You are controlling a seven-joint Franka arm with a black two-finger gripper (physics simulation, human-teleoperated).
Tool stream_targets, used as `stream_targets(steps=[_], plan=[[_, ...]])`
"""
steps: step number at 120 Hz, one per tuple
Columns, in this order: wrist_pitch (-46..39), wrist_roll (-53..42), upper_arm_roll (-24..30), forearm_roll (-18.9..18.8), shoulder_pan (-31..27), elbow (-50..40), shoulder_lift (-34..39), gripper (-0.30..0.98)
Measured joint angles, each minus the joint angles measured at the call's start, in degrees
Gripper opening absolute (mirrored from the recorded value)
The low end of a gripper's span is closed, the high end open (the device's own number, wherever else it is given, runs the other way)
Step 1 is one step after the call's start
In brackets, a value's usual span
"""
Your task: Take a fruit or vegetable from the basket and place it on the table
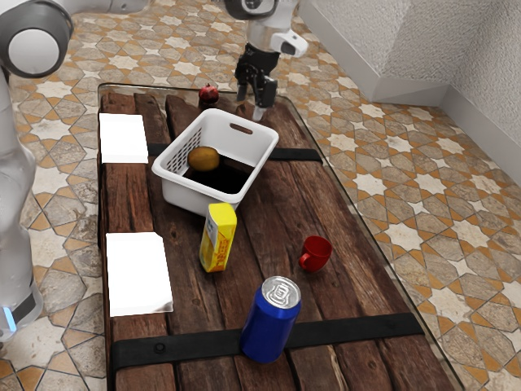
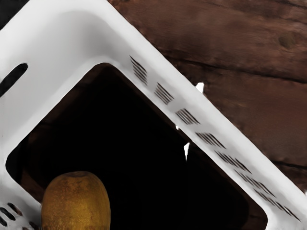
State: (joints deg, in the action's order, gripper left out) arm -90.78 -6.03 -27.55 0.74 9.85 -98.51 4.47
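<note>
Pincer (image 1: 250, 103) released, fingers apart, nothing between them, up past the basket's handle end. Target is probably the brown fruit (image 1: 203, 159), lying inside the white basket (image 1: 257, 140) near its slotted wall on the exterior view's left; a red fruit (image 1: 208, 95) sits on the desk (image 1: 282, 195) outside. Step in hand looks like the reach: center over the brown fruit first, drop straight down, keep fingers off rim and wall, close around its middle, lift clear before heading sideways.
</note>
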Motion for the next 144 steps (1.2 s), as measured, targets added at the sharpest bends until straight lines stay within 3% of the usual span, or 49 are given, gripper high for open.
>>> stream_targets(steps=[46,97,144], plan=[[-7.4,-1.2,-2.0,-0.5,0.2,-10.4,3.1,0.69],[-17.7,-12.4,-3.7,-4.3,0.2,-20.3,6.0,0.69],[-21.2,-20.4,-4.5,-9.4,0.4,-26.0,8.6,0.69]])
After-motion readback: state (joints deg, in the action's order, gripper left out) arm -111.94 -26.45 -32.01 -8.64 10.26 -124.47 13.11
